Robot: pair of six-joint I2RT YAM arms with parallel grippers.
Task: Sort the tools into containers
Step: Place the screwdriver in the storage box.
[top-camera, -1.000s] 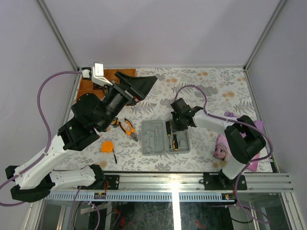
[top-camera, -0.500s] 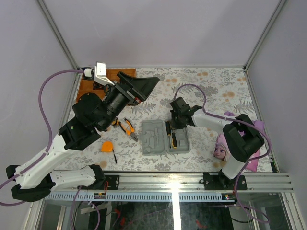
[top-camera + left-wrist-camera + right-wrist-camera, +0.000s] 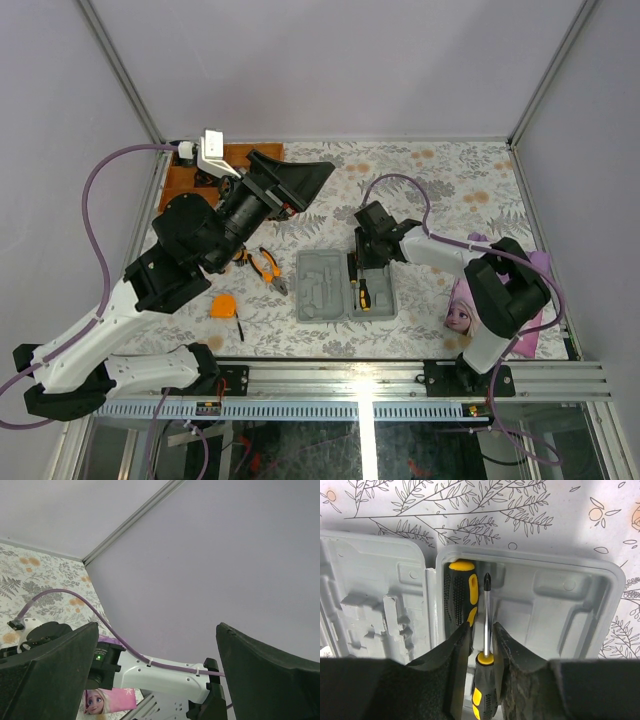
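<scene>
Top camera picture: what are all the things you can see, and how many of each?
case: one, grey, open, centre
screwdrivers: two, black and yellow, in the case's right half
pliers: one, orange and black, left of the case
tape measure: one, orange, near left
key: one, black, beside the tape measure
cartoon-girl item: one, pink, right of the case
compartment box: one, brown, far left corner
left gripper: one, black, open, in the air
right gripper: one, black, open around a screwdriver's shaft
</scene>
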